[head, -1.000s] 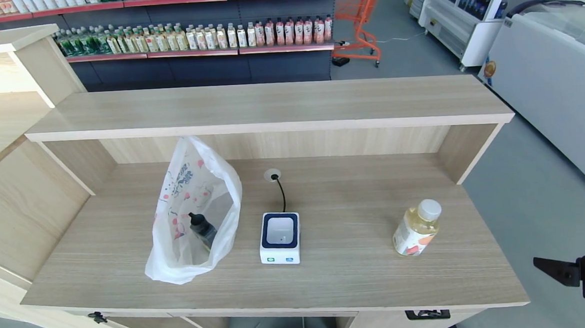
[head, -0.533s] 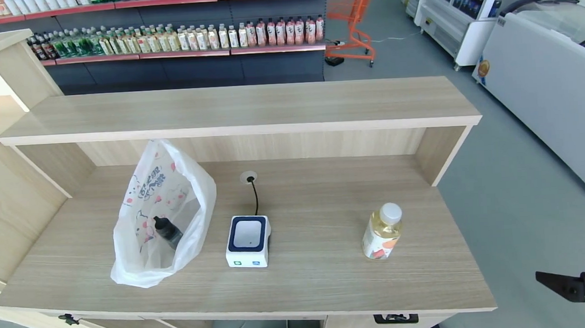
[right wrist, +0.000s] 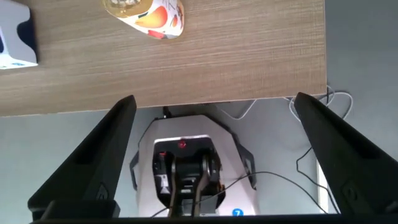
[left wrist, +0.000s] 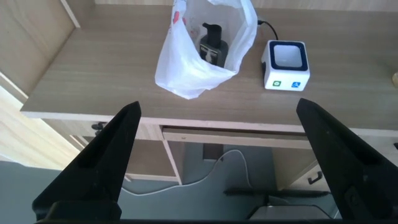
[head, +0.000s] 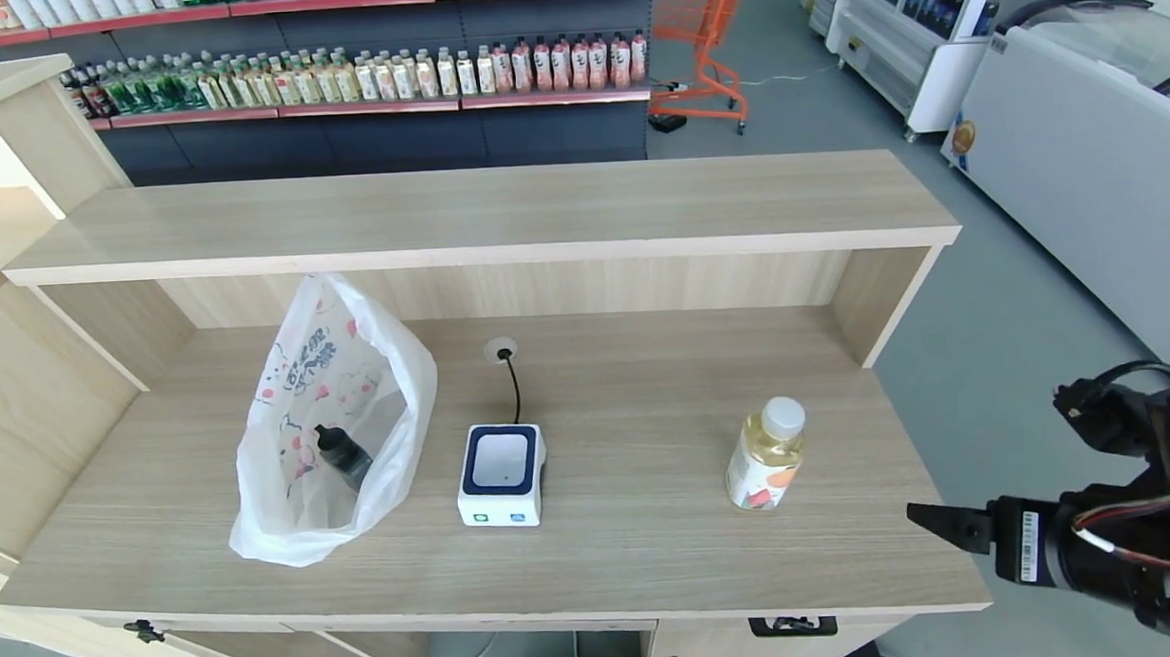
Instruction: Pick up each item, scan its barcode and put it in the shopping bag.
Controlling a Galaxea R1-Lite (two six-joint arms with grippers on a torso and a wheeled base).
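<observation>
Wooden counter (head: 657, 555) with a raised back ledge. White printed shopping bag (head: 293, 484) stands open on the counter's left part, and a dark bottle (head: 343, 457) with a black cap sits inside it, leaning. Just right of the bag, not touching, is the white and blue scanner (head: 501, 461), window facing up, with its black cable (head: 514, 384) running back to a hole in the counter. Well to the right stands a plastic bottle (head: 764, 455) of pale yellow drink, upright, white cap, orange and white label, near the counter's right end. The right gripper (right wrist: 214, 99) hangs off the front right corner of the counter, fingers spread wide, nothing between them, apart from the yellow bottle. The left gripper (left wrist: 217, 106) sits raised in front of the counter's front edge, facing the bag and scanner, fingers also wide apart and holding nothing. Behind the counter are store shelves (head: 362, 80) of drinks and an orange cart (head: 705, 42).
</observation>
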